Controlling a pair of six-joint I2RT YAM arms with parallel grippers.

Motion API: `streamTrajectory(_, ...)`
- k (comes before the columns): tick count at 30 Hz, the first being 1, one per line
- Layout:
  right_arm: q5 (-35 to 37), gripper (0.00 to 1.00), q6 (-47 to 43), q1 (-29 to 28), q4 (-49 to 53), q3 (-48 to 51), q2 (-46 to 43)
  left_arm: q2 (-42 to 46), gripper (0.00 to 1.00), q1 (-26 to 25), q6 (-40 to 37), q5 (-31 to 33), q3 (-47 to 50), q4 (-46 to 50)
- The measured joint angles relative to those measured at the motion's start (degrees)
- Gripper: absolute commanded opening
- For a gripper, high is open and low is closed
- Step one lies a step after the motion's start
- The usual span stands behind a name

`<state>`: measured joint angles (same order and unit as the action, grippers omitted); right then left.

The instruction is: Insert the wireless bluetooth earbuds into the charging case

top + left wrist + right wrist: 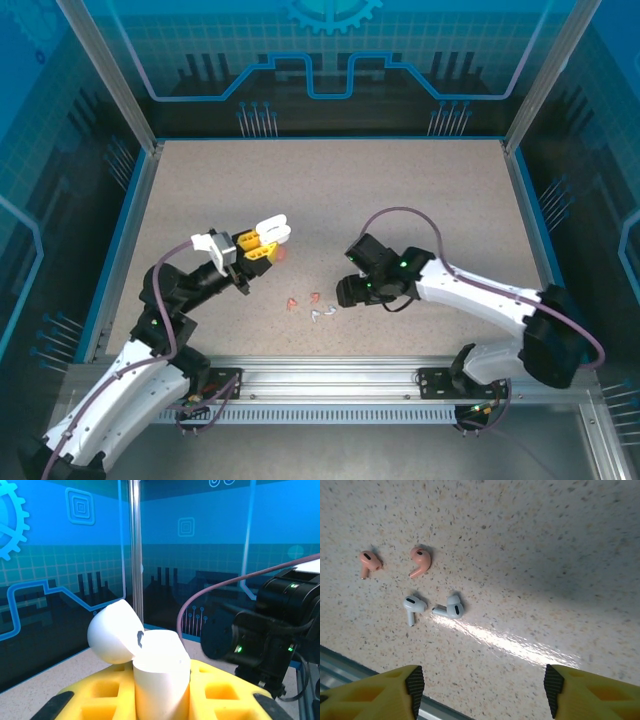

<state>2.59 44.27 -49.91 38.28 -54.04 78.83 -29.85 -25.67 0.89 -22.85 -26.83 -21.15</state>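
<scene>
- Carefully: your left hand (pixel 257 250) is clamped on the open case (pixel 161 666), with its lid (pixel 112 637) flipped back, and holds it up off the bench (pixel 555 545). Your right hand (pixel 484 694) hangs over the earbuds with its jaws apart and nothing between them.
- Four earbuds lie loose on the bench near the front rail: a salmon bud (pixel 368 561), a second salmon bud (pixel 421 560), a white bud (pixel 413 605) and a second white bud (pixel 451 609).
- The two white buds lie just beside each other, so closing on one may knock or trap the other.
- They are small and rounded. A pinch off centre could squirt one out, perhaps toward the rail.
- If you grip one across the stem at a bad angle, it probably won't seat in the case.
- Only one hand steadies the case, so pressing a bud in could twist it in the grip or tip the lid shut.
- The case's wells are hidden from you, and you cannot tell whether a bud already sits inside.
- In the top view a reddish blob (pixel 281 253) sits just beside the left hand, and what it is stays unclear.
- Your right hand's tips are cut off at the bottom of its own view, and glare washes the bench beside the white buds.
</scene>
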Motion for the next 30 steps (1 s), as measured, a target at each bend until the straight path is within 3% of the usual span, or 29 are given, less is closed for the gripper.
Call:
streamTrajectory(15, 1.57, 0.69, -0.35, -4.20, 0.09, -13.16, 21.09, 2.69, 0.00, 0.00, -1.09, 0.59, 0.02, 5.31)
streamTrajectory(30, 3.45, 0.66, -2.82, -4.48, 3.52, -14.71, 26.97, 4.20, 0.00, 0.00, -2.40, 1.01, 0.02, 8.98)
